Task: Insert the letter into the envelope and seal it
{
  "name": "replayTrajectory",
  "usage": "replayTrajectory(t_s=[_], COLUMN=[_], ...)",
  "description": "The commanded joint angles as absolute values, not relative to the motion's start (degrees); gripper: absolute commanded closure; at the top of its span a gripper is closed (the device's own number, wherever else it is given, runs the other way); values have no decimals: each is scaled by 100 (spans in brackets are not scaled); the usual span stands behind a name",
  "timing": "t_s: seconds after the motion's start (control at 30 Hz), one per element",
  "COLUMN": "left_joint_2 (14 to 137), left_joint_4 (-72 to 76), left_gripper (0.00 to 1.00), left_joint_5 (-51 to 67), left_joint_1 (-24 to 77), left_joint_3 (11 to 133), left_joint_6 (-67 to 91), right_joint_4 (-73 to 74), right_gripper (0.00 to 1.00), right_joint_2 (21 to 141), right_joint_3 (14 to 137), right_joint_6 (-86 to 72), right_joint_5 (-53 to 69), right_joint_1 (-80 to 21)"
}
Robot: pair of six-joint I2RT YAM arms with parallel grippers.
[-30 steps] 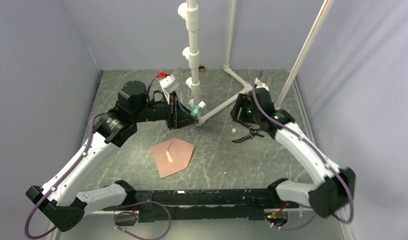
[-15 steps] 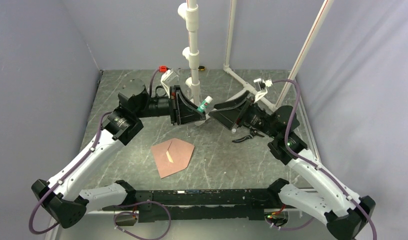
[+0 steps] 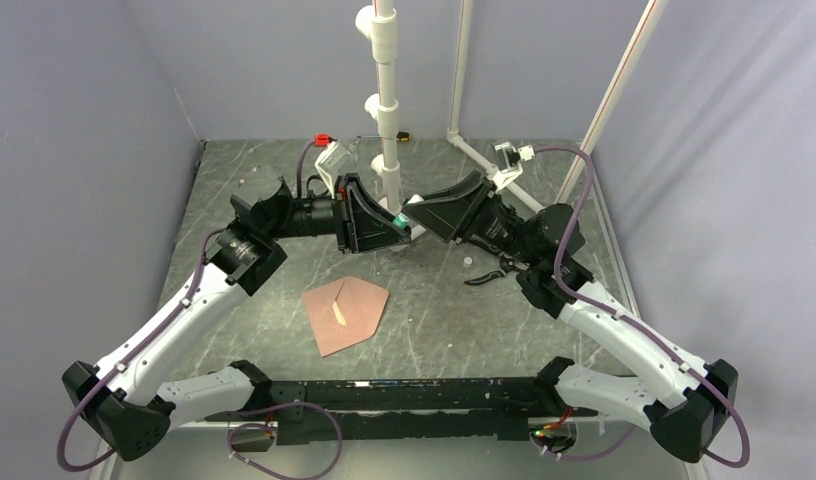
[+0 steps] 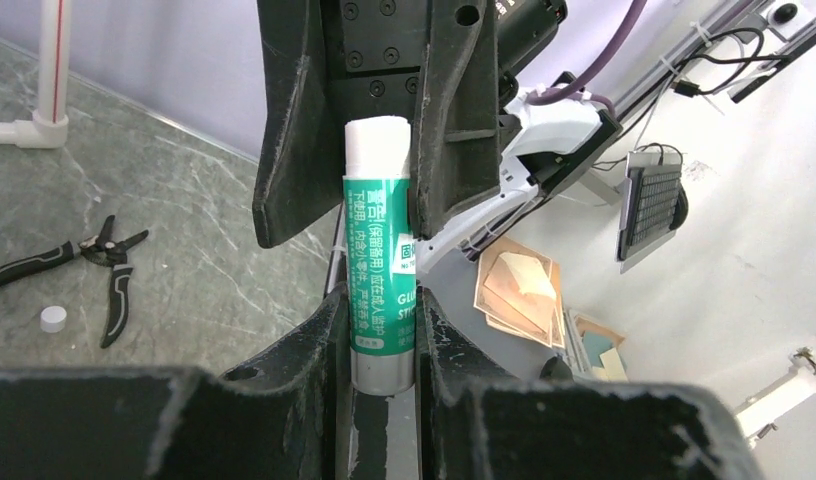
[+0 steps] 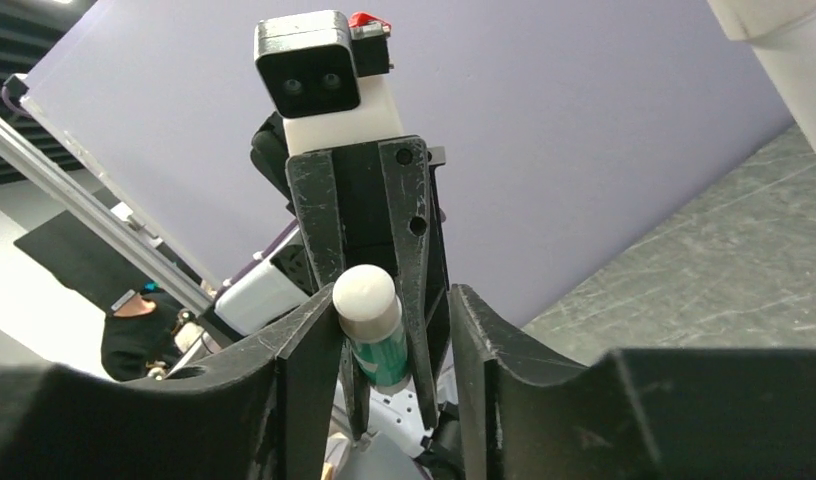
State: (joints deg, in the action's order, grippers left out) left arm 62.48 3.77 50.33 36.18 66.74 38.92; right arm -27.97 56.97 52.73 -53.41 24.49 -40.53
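Observation:
The pinkish-brown envelope lies flat on the table, with a thin pale strip on its face. The letter does not show as a separate sheet. My left gripper is raised above the table and shut on a green glue stick, holding it by its lower body. My right gripper faces it from the right. Its jaws stand open on either side of the stick's white cap; one finger is against the cap and the other stands apart. Both grippers are well behind the envelope.
Black pliers and a small white cap lie on the table to the right of centre. A white pipe post stands just behind the two grippers, with pipe rails running back right.
My right arm has swung left and its open gripper has come up around the glue stick's cap. My left gripper has kept hold of the stick, shifting slightly. The envelope has not moved.

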Motion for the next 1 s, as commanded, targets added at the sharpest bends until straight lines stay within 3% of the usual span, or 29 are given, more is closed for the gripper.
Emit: replayTrajectory(t_s=[0.0,0.13,0.2,0.27,0.3,0.4,0.6,0.67,0.77,0.87,0.97], left_joint_2=[6124,6088,6063,6003,5962,5890,6001,6068,6153,6247,6368], left_joint_4=[767,650,302,-183,-318,-574,-823,-894,-690,-473,-424], left_gripper=[98,96,78,44,33,22,28,36,56,64,65], left_joint_5=[5316,5329,5225,5082,4998,4883,4919,4852,4764,4922,5122], left_joint_1=[3638,3636,3634,3638,3636,3636,3636,3635,3630,3630,3630], left_joint_3=[6687,6729,6882,7056,7129,7275,7450,7497,7507,7518,7506], left_joint_6=[4038,3987,3893,3764,3742,3716,3761,3793,4045,4190,4290], right_joint_4=[-3222,-2848,-2453,-2037,-1814,-1106,-619,-690,-687,-621,-713], right_gripper=[56,81,93,98,99,99,100,100,100,100,100], right_joint_2=[5732,5715,5734,5701,5691,5768,6039,6095,6133,6104,6124], right_joint_3=[5565,5813,5987,6105,6184,6527,6986,7002,7024,7061,7094], right_joint_6=[-5413,-5128,-4887,-4598,-4439,-4000,-3824,-3902,-3913,-3876,-3946], right_joint_5=[2210,2157,2230,2330,2493,3038,3939,4090,4185,4116,4140], right_joint_1=[-4160,-4166,-4164,-4157,-4139,-4079,-4069,-4069,-4069,-4069,-4069])
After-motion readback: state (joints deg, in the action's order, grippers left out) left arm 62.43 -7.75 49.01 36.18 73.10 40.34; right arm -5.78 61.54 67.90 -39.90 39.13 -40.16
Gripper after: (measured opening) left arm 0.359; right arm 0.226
